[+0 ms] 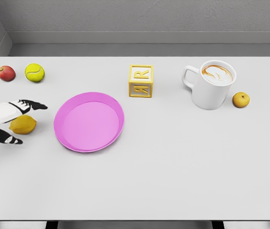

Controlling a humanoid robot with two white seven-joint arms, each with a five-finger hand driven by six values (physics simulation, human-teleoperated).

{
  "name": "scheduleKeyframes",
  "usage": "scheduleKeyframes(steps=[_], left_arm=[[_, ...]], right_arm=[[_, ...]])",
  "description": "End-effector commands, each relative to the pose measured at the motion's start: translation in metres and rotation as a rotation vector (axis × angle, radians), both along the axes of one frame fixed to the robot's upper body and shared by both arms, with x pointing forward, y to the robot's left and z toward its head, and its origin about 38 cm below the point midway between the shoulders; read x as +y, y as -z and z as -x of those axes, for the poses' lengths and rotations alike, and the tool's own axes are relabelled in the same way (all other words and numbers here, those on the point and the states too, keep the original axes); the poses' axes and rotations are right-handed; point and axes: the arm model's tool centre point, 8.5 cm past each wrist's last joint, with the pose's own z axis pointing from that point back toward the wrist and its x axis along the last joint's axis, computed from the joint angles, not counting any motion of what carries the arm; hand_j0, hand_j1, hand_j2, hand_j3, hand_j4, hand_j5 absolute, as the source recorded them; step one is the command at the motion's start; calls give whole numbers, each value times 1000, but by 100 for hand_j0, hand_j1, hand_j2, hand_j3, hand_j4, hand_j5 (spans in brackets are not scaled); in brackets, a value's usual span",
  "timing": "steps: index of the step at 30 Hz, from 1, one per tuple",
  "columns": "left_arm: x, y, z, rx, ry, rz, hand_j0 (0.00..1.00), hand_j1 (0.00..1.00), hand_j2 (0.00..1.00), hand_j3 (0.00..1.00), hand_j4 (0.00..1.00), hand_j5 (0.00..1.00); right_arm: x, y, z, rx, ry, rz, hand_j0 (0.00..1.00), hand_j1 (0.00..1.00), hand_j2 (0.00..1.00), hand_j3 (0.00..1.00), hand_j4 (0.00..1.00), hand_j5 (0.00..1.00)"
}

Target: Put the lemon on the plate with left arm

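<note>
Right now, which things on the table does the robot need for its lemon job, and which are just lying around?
Needed for the job:
- oval yellow lemon
- round pink plate
- left hand, fingers around the lemon

Just lying about:
- red apple
- yellow-green tennis ball
- yellow letter block
- white mug of coffee
- small orange fruit
</note>
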Motion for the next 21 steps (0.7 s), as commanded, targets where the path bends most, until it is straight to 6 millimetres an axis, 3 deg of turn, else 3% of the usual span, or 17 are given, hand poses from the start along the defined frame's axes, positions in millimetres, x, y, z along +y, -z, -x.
scheduleKeyframes(steps=[1,10,21], left_arm=[[5,8,0,30,-18,2,100,100,100,100,100,100],[23,19,1,78,-63,-19,100,100,100,100,100,100],[8,15,-11,53,-28,-39,100,100,100,100,100,100]], right_arm=[[0,0,0,-1,0,0,100,100,100,100,100,100],[0,0,0,0,0,0,100,100,100,100,100,100],[0,0,0,0,0,0,100,100,100,100,100,100]])
